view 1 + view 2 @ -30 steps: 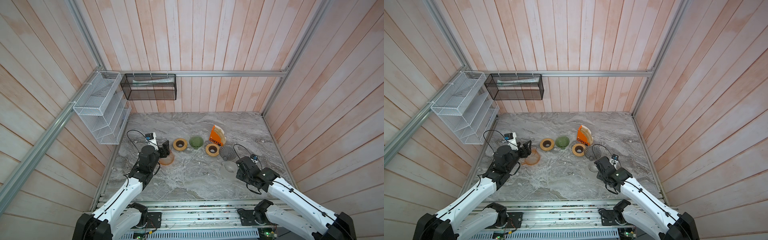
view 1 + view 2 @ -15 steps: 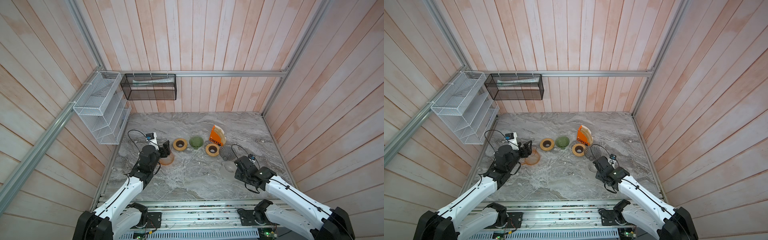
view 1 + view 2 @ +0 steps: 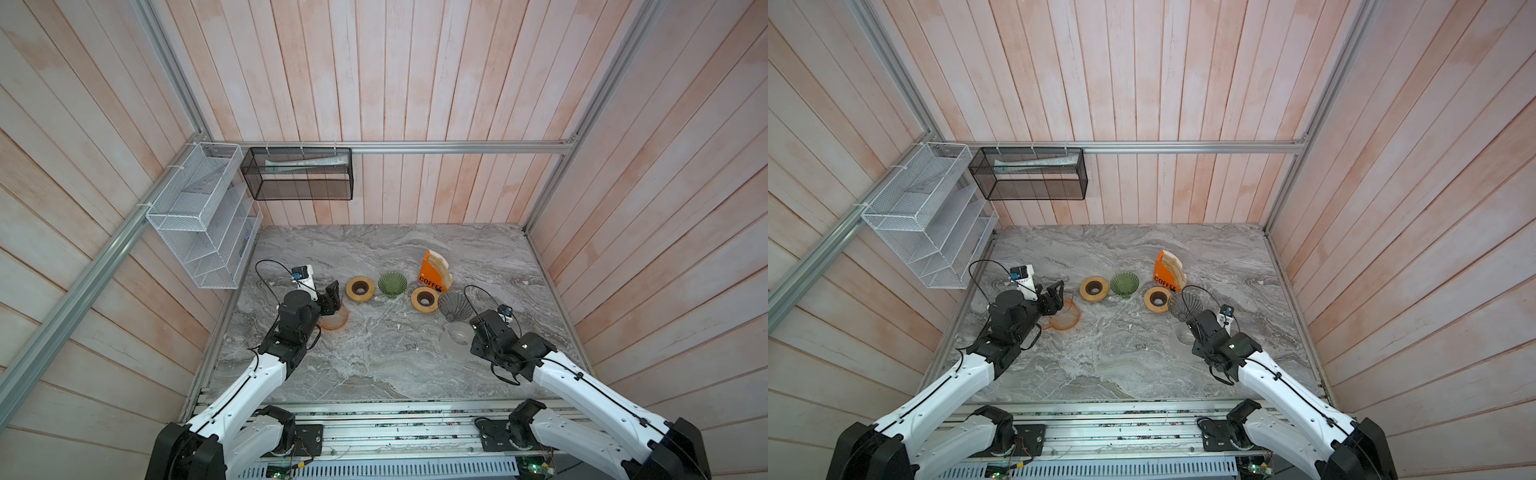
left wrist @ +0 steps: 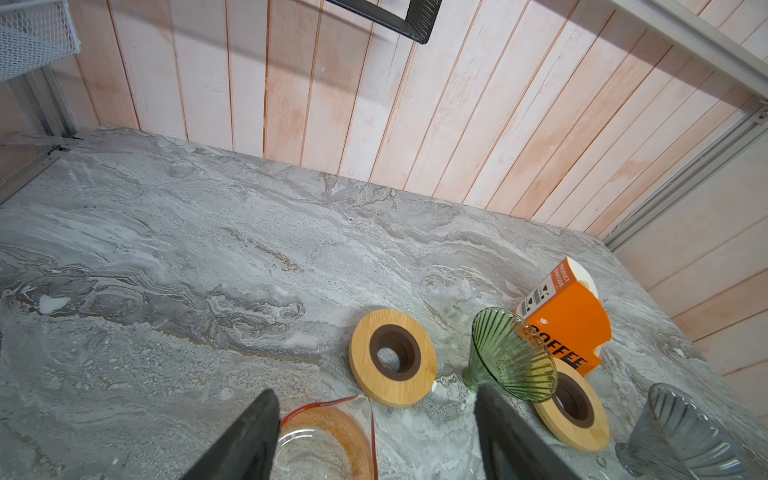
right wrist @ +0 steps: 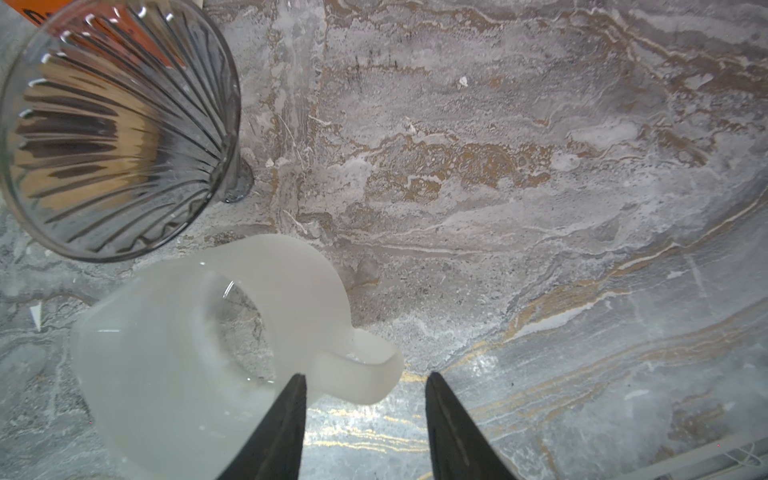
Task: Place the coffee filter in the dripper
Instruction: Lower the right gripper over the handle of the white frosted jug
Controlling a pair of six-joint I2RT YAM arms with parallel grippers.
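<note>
Right end effector [image 5: 365,376] is hovering low over the surface [image 5: 540,208]. Its jaws are standing apart, with the handle of the frosted white dripper [image 5: 187,332] lying between them, unclamped. Left end effector [image 3: 331,298] is hanging spread wide above the amber glass vessel [image 3: 334,322], holding nothing. Coffee filters [image 3: 440,262] are sitting stacked in the orange box [image 3: 428,275], well apart from both. By my judgement the filter pick is not yet begun. Next, one arm is needing to reach the box and pinch a single filter's edge.
</note>
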